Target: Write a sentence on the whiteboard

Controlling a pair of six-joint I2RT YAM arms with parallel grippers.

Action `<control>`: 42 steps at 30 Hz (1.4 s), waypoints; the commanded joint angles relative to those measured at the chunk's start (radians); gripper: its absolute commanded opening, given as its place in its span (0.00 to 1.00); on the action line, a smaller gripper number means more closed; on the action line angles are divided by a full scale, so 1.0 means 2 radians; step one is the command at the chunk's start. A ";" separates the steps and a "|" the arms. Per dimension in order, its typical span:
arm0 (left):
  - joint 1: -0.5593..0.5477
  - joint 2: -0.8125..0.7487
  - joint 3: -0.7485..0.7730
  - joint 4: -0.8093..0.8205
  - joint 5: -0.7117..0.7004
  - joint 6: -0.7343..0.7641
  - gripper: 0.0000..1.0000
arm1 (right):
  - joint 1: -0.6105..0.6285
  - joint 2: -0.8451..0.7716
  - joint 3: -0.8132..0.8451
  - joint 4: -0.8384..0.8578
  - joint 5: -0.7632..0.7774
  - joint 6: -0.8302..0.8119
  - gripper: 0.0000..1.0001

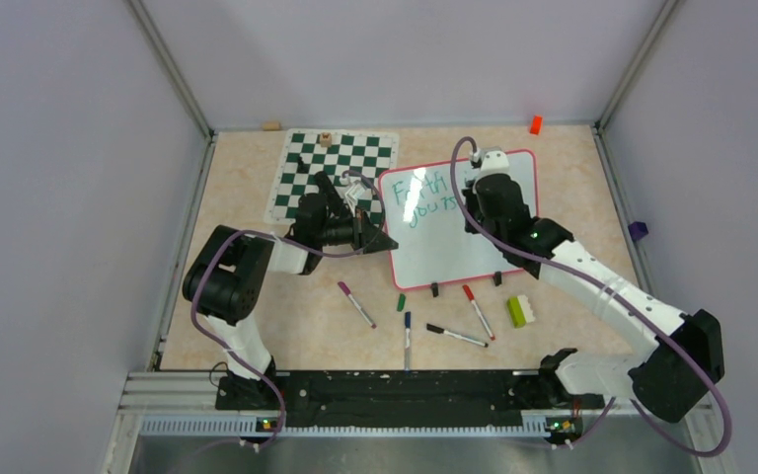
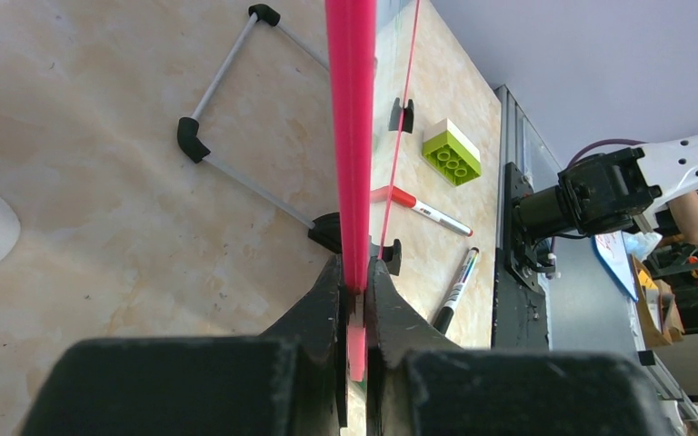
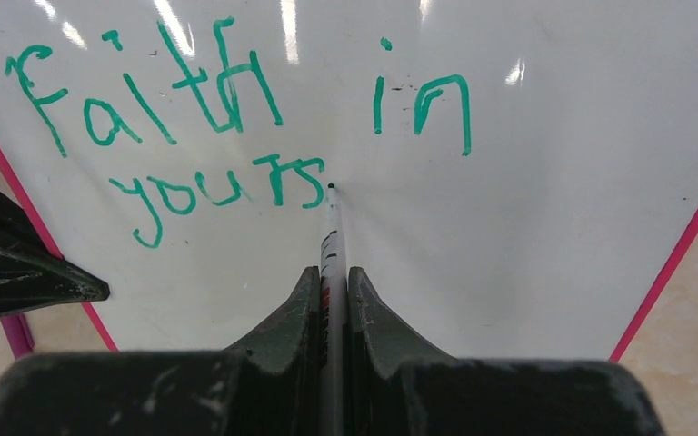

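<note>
The whiteboard (image 1: 454,252) stands tilted on the table, its red-pink frame showing at the edges. The sentence (image 1: 426,196) is in teal-green marker; in the right wrist view it reads "faith in" (image 3: 227,86) with "yours" (image 3: 223,195) below. My right gripper (image 3: 331,271) is shut on a thin white marker (image 3: 331,238), whose tip touches the board just right of "yours". From above, that gripper (image 1: 476,183) hangs over the board's upper middle. My left gripper (image 2: 354,265) is shut on the board's red-pink edge (image 2: 352,136), at its left side (image 1: 380,240).
A green-and-white chess mat (image 1: 306,188) lies left of the board. Loose markers lie in front: purple (image 1: 356,304), blue (image 1: 407,336), black (image 1: 457,336), red (image 1: 478,312). A lime-and-white brick (image 1: 521,311) sits nearby. An orange block (image 1: 535,124) is at the back wall.
</note>
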 commanded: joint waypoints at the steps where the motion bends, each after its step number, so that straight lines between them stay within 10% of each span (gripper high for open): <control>1: -0.003 -0.010 0.003 -0.033 0.012 0.013 0.00 | -0.002 0.007 0.006 0.016 -0.001 0.008 0.00; 42: -0.004 -0.014 0.005 -0.051 0.009 0.027 0.00 | -0.027 0.023 0.023 0.006 0.026 0.018 0.00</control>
